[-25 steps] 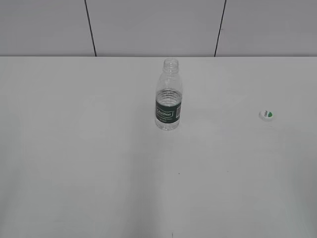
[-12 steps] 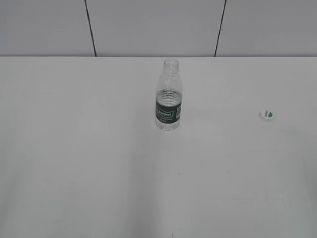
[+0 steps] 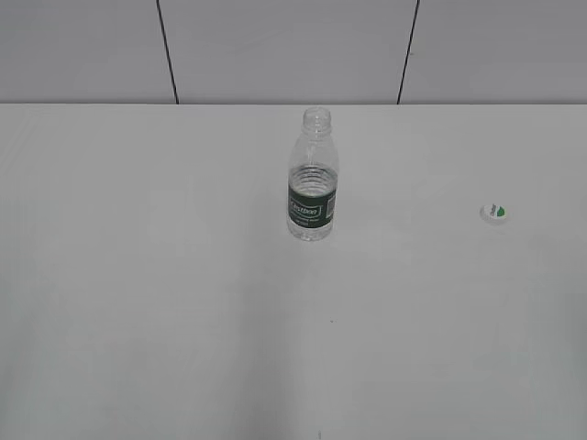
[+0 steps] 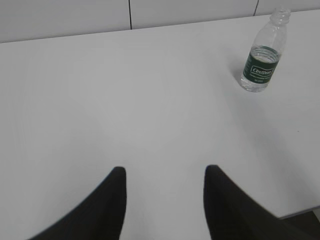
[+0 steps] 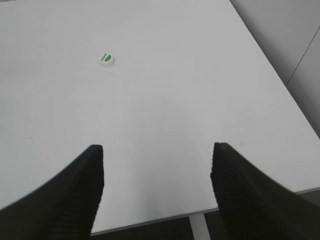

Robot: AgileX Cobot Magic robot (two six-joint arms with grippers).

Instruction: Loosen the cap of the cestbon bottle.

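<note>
The cestbon bottle (image 3: 313, 179) stands upright mid-table with its neck bare and no cap on it; it also shows at the top right of the left wrist view (image 4: 263, 55). The cap (image 3: 494, 213), white with a green segment, lies flat on the table far to the bottle's right, and shows in the right wrist view (image 5: 106, 59). My left gripper (image 4: 165, 170) is open and empty, well short of the bottle. My right gripper (image 5: 157, 148) is open and empty, near the table's front edge, well back from the cap. Neither gripper shows in the exterior view.
The white table (image 3: 138, 275) ends at a grey panelled wall (image 3: 275, 46) behind. The table's front edge (image 5: 200, 212) and right edge show in the right wrist view, with a white leg below.
</note>
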